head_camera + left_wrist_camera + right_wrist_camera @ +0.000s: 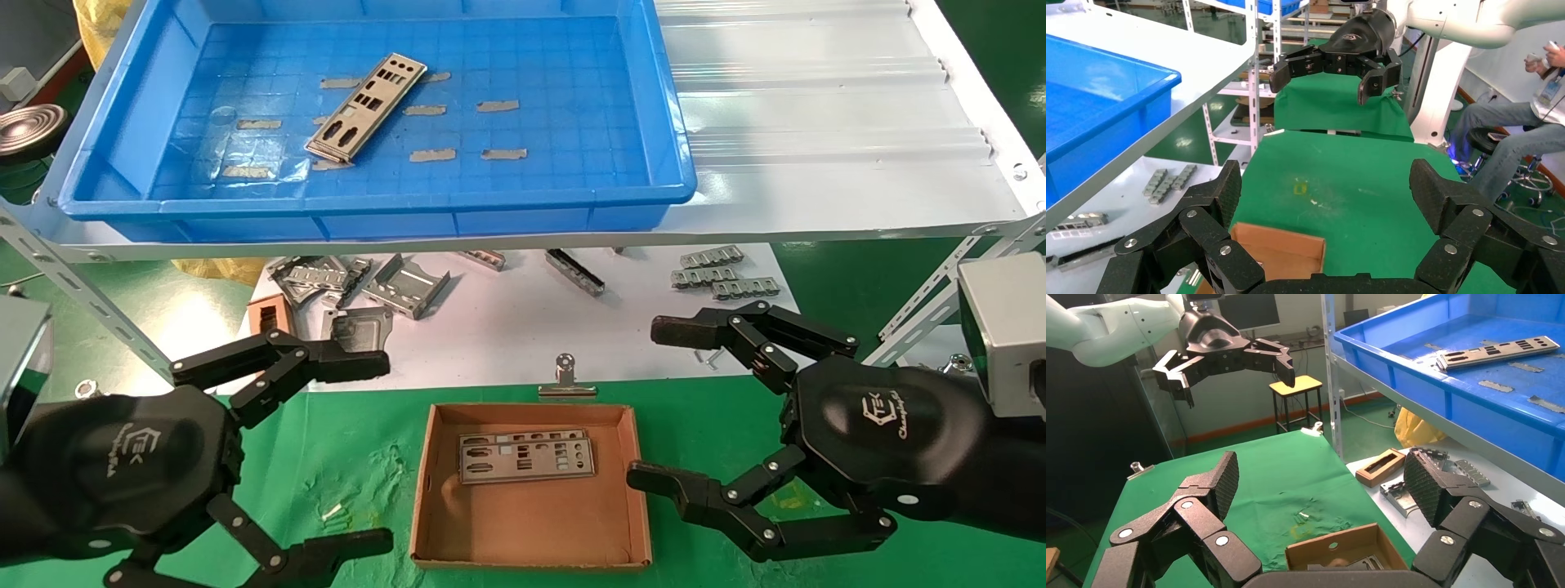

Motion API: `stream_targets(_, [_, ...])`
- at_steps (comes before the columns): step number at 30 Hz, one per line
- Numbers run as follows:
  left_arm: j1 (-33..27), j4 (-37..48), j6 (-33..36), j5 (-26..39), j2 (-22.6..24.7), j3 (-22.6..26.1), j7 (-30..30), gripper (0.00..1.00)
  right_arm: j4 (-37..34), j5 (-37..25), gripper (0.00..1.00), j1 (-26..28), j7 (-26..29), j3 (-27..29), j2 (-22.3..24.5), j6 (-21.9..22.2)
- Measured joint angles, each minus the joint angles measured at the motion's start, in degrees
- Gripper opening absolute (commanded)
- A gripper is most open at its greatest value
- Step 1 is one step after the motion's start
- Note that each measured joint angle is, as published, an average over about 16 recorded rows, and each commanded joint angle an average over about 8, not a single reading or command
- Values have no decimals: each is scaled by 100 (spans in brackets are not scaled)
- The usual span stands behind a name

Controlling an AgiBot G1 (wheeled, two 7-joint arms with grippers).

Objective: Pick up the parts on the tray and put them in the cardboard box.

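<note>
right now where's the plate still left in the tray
In the head view, the plate lies tilted on the blue tray's floor, left of centre among the grey tape strips, on the shelf above the cardboard box.

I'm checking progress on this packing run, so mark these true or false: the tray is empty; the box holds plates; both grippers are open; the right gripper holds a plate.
1. The tray is empty. False: one plate still lies in it, at an angle.
2. The box holds plates. True.
3. Both grippers are open. True: left gripper and right gripper are spread, either side of the box.
4. The right gripper holds a plate. False: it holds nothing.
</note>
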Motion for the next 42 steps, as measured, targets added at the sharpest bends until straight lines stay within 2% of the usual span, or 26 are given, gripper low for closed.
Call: stream_targets(42, [-1, 1, 0, -1, 1, 0, 0, 100, 0, 0, 100, 0, 0, 0, 0, 0])
